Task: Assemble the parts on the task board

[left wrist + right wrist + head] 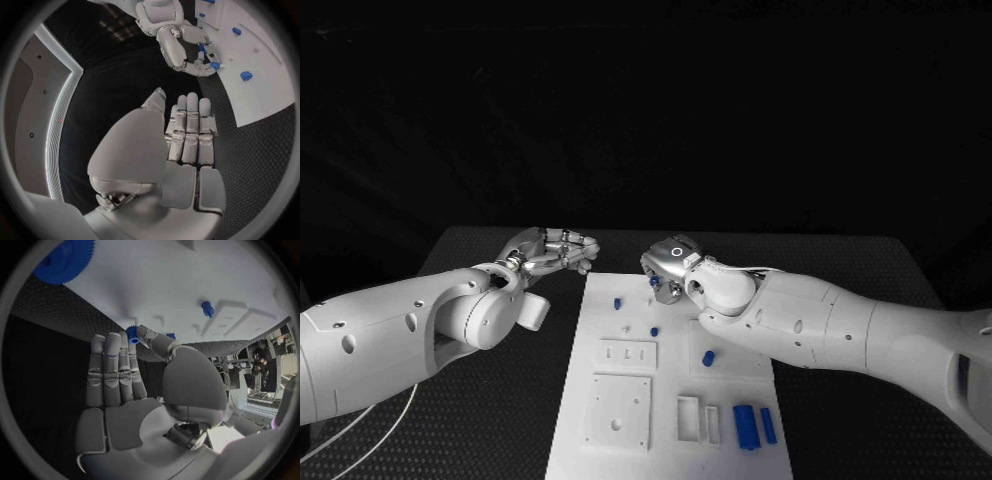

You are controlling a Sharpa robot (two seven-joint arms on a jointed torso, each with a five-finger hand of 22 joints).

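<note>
1. The table point(877, 270) has a black, matt, finely dimpled surface.
2. The task board point(625, 440) looks like smooth, matt white plastic.
3. The parts point(746, 426) are blue plastic.
4. Each hand point(187, 132) looks like satin silver metal.

head camera looks steeply down from above the near edge of the black table point(877, 260), taking in all but the near edge of the task board point(668, 390). each wrist camera sits close behind its own hand, left hand point(187, 132), right hand point(115, 372). all three share the board.
</note>
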